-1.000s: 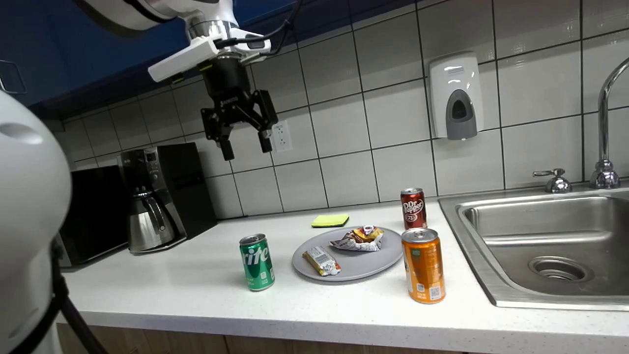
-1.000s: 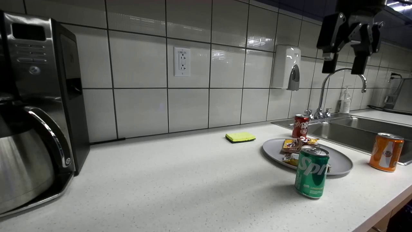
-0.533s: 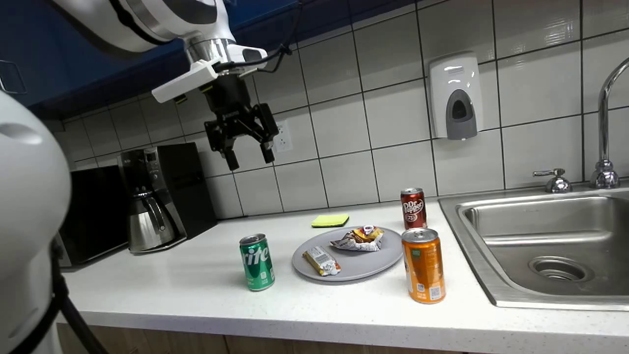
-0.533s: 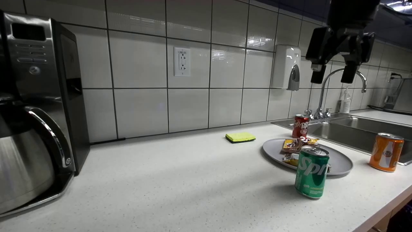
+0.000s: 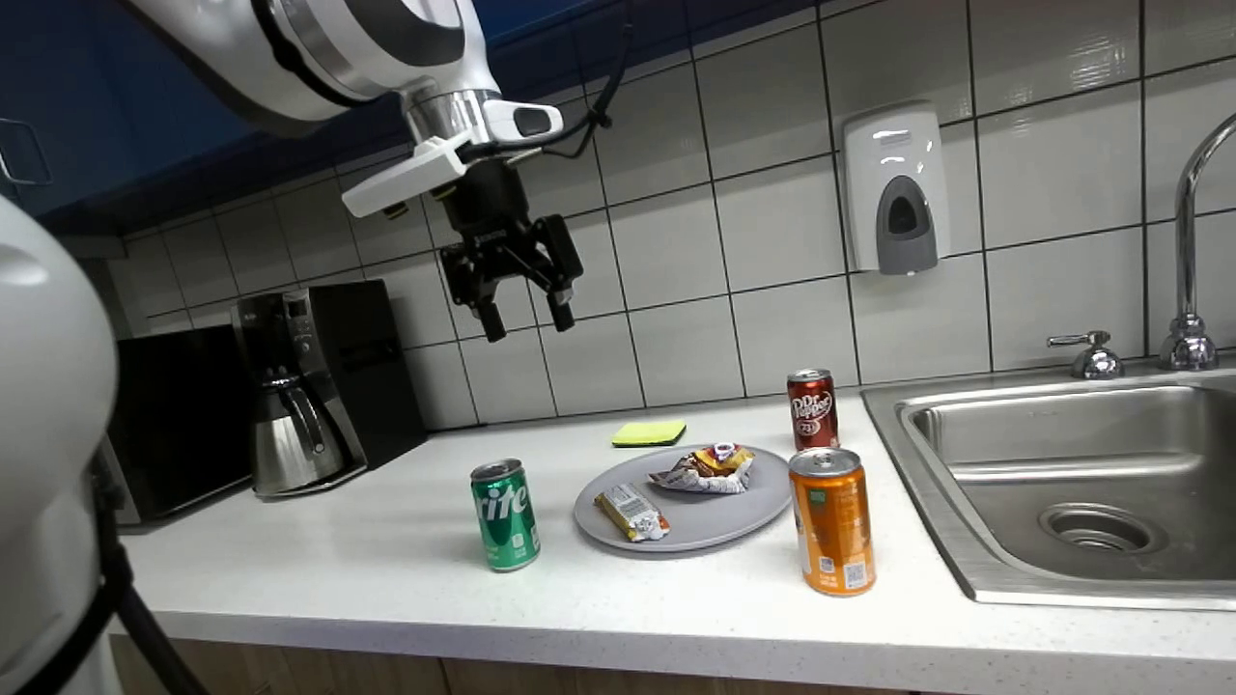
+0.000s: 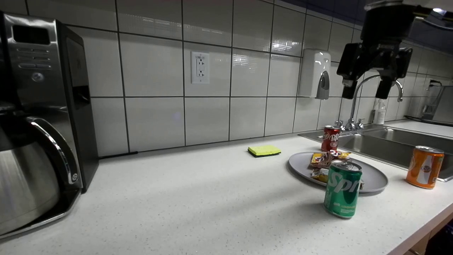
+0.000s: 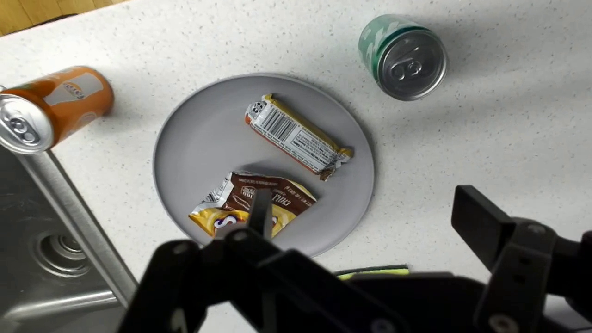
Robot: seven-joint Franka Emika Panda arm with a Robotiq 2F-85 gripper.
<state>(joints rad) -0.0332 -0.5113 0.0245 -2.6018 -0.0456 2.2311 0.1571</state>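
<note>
Barcoded packet (image 7: pixel 298 136) lies near the Sprite can (image 6: pixel 341 193).

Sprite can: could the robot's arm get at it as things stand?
Probably yes: the pincer hangs open and empty, and the Sprite can stands upright, its top uncovered, clear of the plate.

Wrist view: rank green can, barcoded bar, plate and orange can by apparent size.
1. Plate
2. Orange can, slightly clipped
3. Green can
4. Barcoded bar
Nearness to the camera may enlarge both cans.
</note>
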